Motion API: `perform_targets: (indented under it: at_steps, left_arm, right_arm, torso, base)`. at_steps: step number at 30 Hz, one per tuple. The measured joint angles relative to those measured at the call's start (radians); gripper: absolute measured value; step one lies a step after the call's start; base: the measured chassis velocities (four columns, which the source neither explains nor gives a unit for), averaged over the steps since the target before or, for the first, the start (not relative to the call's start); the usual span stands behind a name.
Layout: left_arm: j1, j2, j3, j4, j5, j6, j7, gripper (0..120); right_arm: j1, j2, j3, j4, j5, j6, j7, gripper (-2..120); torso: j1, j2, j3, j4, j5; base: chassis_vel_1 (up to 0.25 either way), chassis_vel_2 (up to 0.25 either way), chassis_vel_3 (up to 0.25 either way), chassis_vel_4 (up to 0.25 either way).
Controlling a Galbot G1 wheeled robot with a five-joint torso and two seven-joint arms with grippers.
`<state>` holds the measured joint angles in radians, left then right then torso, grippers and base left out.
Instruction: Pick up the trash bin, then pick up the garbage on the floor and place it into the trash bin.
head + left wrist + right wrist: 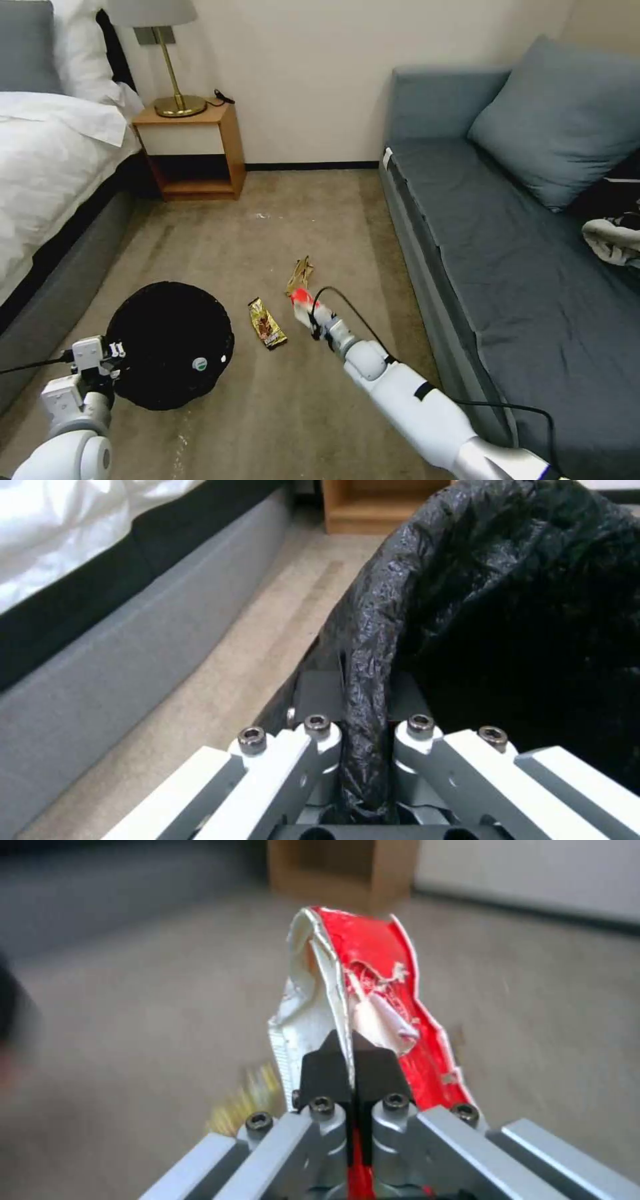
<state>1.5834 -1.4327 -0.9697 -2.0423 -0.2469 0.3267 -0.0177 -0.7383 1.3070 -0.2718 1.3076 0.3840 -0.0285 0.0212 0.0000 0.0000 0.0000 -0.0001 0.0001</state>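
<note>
The trash bin (170,343), round and lined with a black bag (507,605), stands on the carpet at the lower left. My left gripper (112,352) is shut on its left rim (365,700). A small white-and-green round object (200,363) lies inside the bin. My right gripper (312,319) is shut on the red wrapper (301,297), a red-and-white crumpled piece (373,960) pinched between the black fingertips (327,1065) and held above the carpet. The yellow-brown wrapper (267,323) lies on the floor between the bin and my right gripper. The tan wrapper (300,272) lies just beyond the red one.
A bed (47,167) runs along the left, close to the bin. A wooden nightstand (190,150) with a brass lamp (175,100) stands at the back wall. A grey-blue sofa (507,233) lines the right side. Open carpet (267,220) lies between them.
</note>
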Motion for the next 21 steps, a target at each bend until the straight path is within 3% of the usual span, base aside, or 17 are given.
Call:
perform_targets:
  at_steps: [2,6,14,21]
  left_arm:
    - [-0.004,-0.005,0.003,-0.007,-0.034,0.010,0.001,5]
    - [-0.005,-0.015,0.006,-0.026,-0.079,0.032,0.002,5]
    - [0.005,-0.040,0.009,-0.092,-0.155,0.092,0.002,5]
    - [0.018,-0.053,0.015,-0.128,-0.161,0.101,0.002,5]
  right_arm:
    - [-0.003,-0.022,-0.019,0.102,0.093,0.060,-0.033,0]
    - [-0.012,-0.020,-0.064,0.184,0.150,0.147,-0.118,0]
    - [-0.038,0.024,-0.170,0.187,0.147,0.262,-0.293,0]
    - [-0.040,0.037,-0.210,0.164,0.136,0.298,-0.334,0]
  torso:
    - [0.000,0.000,0.000,-0.0001,0.0000]
    - [0.000,0.000,0.000,0.0001,0.0000]
    - [0.000,0.000,0.000,0.0001,0.0000]
    - [0.000,0.000,0.000,0.0001,0.0000]
  base:
    - [0.000,0.000,0.000,0.000]
    - [0.000,0.000,0.000,0.000]
    - [0.000,0.000,0.000,0.000]
    - [0.000,0.000,0.000,0.000]
